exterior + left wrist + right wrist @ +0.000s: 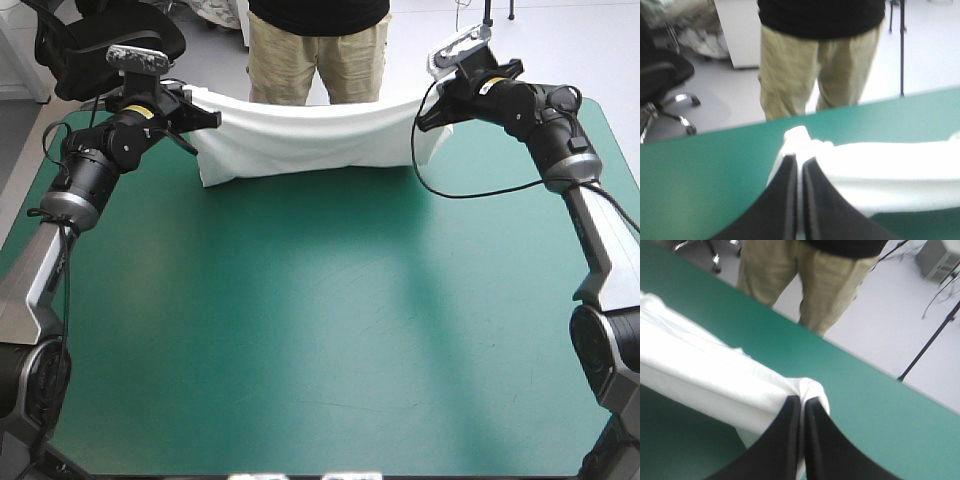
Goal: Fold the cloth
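Observation:
The white T-shirt hangs as a long folded band stretched between both grippers near the table's far edge, sagging slightly in the middle. My left gripper is shut on the T-shirt at its left end; in the left wrist view the fingers meet with a white tuft of the T-shirt poking out ahead of the left gripper. My right gripper is shut on the T-shirt at its right end; in the right wrist view the cloth runs off beside the right gripper.
The teal-green table cover stretches bare from the T-shirt to the near edge. The table's far edge lies just behind the cloth.

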Motion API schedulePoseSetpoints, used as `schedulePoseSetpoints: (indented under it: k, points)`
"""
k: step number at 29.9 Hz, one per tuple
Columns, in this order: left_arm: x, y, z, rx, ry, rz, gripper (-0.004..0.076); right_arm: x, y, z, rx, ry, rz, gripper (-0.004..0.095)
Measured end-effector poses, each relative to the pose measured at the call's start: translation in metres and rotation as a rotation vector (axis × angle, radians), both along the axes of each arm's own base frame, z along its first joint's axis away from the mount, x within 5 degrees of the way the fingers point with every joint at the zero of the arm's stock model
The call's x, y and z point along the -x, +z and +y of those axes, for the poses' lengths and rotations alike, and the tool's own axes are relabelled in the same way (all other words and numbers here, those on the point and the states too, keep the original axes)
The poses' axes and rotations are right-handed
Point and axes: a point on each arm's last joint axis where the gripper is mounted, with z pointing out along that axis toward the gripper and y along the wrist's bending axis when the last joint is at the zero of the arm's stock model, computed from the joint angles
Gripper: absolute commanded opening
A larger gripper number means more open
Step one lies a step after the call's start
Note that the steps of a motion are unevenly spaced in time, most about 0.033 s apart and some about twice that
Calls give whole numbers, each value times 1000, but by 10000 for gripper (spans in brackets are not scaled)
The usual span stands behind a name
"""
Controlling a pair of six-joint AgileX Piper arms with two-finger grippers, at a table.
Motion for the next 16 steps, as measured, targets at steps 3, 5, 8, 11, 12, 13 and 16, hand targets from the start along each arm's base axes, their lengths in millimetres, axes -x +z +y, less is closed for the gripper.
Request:
schedulePoseSetpoints:
  k: [3,5,8,11,12,13,16]
  points:
    - [8,-18,-2,-32,-42,189,-17,9,-13,1,22,36,169,-17]
    - [14,-30,-1,-68,-61,290,-17,15,-19,2,32,52,264,-17]
    - [23,-50,1,-129,-78,434,-17,24,-26,2,48,75,383,-17]
    - [34,-67,3,-157,-86,547,-17,33,-33,2,70,101,505,-15]
    - [38,-71,4,-161,-89,576,-17,36,-34,1,75,108,541,-15]
    - [44,-75,5,-162,-90,597,-17,39,-36,1,71,110,566,-15]
    - [62,-79,7,-170,-97,636,-17,52,-45,0,71,107,627,-15]
